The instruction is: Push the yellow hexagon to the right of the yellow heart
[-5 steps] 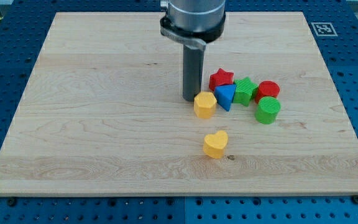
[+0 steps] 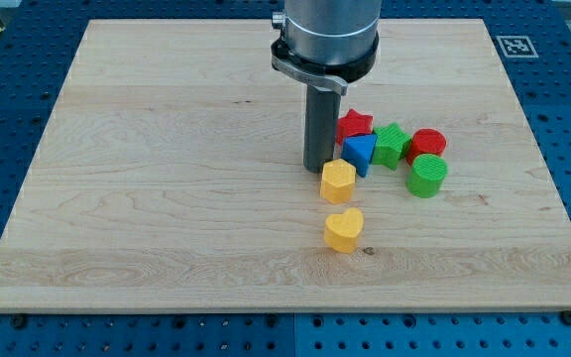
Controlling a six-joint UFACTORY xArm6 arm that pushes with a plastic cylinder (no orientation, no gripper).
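Here, our tip on the counter, no end effector on our rod, touching the top-left of the yellow hexagon, yellow heart just below it, cluster of red, blue, green blocks to the right.

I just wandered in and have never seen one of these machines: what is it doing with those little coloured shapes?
A robot arm ending in a dark rod is sliding blocks around a wooden board. My tip sits just above the yellow hexagon, at its upper left edge, nudging it down the view. The yellow heart lies right below the hexagon, so the hexagon is not yet to the heart's right. A red star, blue triangle, two green blocks and a red one cluster to the view's right.
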